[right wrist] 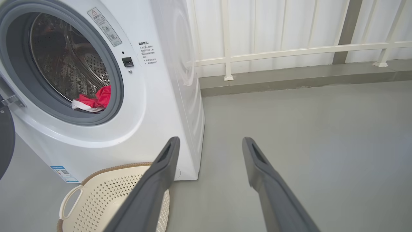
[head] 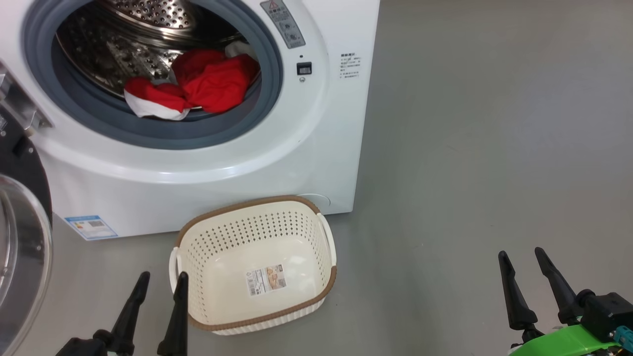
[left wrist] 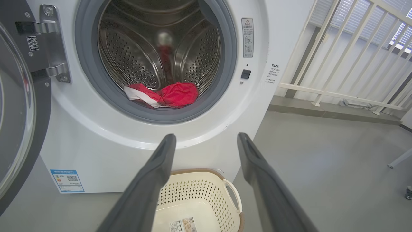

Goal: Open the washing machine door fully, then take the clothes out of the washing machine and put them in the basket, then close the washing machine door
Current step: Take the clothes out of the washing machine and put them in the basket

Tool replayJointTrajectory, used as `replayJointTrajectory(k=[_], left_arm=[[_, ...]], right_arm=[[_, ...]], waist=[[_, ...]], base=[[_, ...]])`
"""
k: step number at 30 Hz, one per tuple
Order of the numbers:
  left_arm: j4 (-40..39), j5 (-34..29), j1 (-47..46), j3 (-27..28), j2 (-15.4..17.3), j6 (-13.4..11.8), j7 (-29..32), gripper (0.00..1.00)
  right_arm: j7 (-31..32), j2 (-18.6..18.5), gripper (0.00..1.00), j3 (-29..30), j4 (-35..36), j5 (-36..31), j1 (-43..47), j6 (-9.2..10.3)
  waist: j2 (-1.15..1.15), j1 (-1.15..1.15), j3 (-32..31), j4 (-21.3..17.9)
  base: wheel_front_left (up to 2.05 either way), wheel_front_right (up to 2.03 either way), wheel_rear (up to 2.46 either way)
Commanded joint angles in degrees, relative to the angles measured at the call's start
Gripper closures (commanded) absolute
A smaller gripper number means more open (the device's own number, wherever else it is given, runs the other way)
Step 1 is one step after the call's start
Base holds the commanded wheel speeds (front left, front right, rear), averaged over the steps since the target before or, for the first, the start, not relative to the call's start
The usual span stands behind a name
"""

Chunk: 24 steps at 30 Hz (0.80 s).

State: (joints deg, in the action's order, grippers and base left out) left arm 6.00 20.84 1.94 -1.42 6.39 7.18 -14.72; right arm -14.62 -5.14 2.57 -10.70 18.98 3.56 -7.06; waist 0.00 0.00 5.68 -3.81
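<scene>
Okay, washing machine door (head: 22, 247) is swung wide at 9 o'clock; left gripper (head: 163, 275) and right gripper (head: 521, 253) both empty, fingers spread; go in low over the seal (head: 163, 138), pinch the red bulk; clothes (head: 203, 84) lie at the front lip of the drum (head: 99, 54), 11 o'clock in the head view; heap's long axis runs 9-to-3, white edge pointing to 9; garment count unclear; basket (head: 247, 203) sits at 6

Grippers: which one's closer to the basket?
The left gripper: it sits right by the basket, while the right gripper is well off to the side over the floor.
</scene>
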Motion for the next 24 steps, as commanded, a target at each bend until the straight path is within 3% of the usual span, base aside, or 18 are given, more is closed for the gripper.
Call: replayJointTrajectory(k=[1, 10, 24], left_arm=[[-1.58, 0.19, -2.45, 1.89, 0.88, 0.31, -0.28, 0.00], [-1.49, -0.56, -2.94, 2.18, 0.89, 0.31, -0.28, 0.00], [-1.01, -0.07, -3.49, 1.87, 0.80, 0.31, -0.28, 0.00]], right_arm=[[-0.38, -0.62, 0.00, -1.41, 1.54, -0.48, -1.50, -0.43], [-0.38, -0.42, 0.00, -1.47, 1.56, -0.48, -1.97, -0.43], [-0.38, -0.27, 0.00, -1.70, 1.52, -0.50, -2.58, -0.43]], waist=[[0.00, 0.00, 0.10, 0.04], [0.00, 0.00, 0.61, 0.19], [0.00, 0.00, 1.77, 0.31]], base=[[1.07, -1.07, 0.00], [0.79, -0.79, 0.00], [0.02, -0.02, 0.00]])
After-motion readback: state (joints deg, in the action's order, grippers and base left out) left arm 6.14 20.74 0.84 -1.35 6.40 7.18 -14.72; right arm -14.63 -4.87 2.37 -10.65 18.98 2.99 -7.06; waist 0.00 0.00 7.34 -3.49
